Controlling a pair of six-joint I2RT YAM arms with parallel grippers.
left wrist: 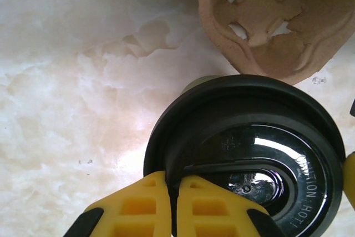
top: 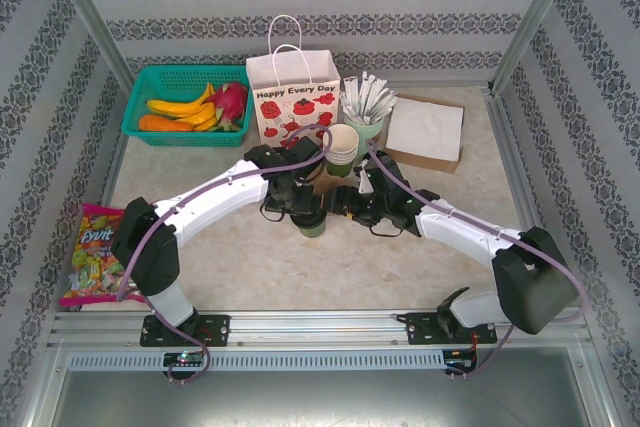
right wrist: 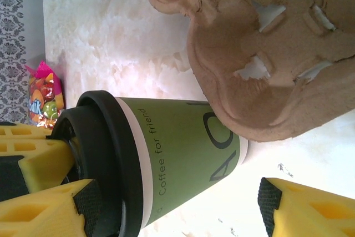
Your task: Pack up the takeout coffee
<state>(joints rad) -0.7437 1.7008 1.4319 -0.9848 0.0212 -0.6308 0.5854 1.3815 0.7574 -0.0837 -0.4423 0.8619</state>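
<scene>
Left pincer (left wrist: pixel 173 184) on takeout coffee (right wrist: pixel 183 154) lid

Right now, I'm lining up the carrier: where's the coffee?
The coffee is mid-table in the top view, nearer than the bag, beside the carrier, its lid rim pinched by the left gripper.

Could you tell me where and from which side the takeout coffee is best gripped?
Probably around the green paper wall of the takeout coffee, just below the black lid, coming level from the side away from the pulp carrier. It stands upright, the wall is round, and a lid alone might pop off.
</scene>
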